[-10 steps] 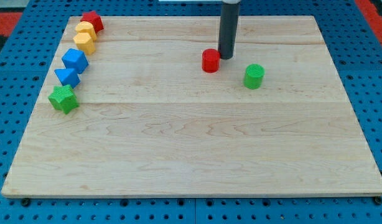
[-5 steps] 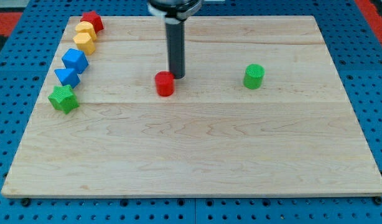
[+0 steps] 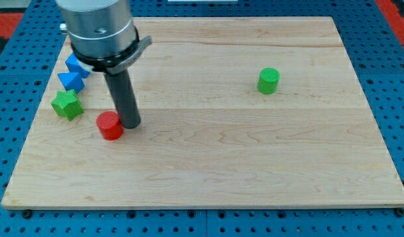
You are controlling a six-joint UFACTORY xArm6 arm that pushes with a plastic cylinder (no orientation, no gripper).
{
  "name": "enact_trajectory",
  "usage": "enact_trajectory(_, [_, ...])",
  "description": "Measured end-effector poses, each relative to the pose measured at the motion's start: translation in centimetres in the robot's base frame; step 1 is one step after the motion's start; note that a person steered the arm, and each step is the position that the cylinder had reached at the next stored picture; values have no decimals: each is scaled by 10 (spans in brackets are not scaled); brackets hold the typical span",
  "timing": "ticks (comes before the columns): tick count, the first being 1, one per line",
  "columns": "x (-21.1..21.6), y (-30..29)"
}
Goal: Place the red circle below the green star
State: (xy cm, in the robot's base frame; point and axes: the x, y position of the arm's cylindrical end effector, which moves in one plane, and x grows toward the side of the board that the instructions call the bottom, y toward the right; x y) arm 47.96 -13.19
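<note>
The red circle (image 3: 110,125) lies on the wooden board toward the view's left, a little below and to the right of the green star (image 3: 66,105). My tip (image 3: 129,124) stands right against the red circle's right side. The green star sits near the board's left edge. The arm's grey body hides the blocks at the upper left corner.
A blue triangle-like block (image 3: 71,81) and a blue block (image 3: 74,64) sit above the green star along the left edge. A green cylinder (image 3: 268,80) stands at the right of the board. The board (image 3: 254,158) rests on a blue pegboard.
My tip has moved down and to the view's left, pushing the red circle from the board's middle to a spot near the green star. The arm now covers the yellow and red blocks at the top left.
</note>
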Motion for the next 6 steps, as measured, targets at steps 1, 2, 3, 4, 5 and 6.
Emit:
enact_trajectory(1, [1,-20])
enact_trajectory(2, [16,-33])
enact_trajectory(3, [38,-33])
enact_trajectory(4, [45,-38])
enact_trajectory(5, [39,-55])
enact_trajectory(6, [35,-77])
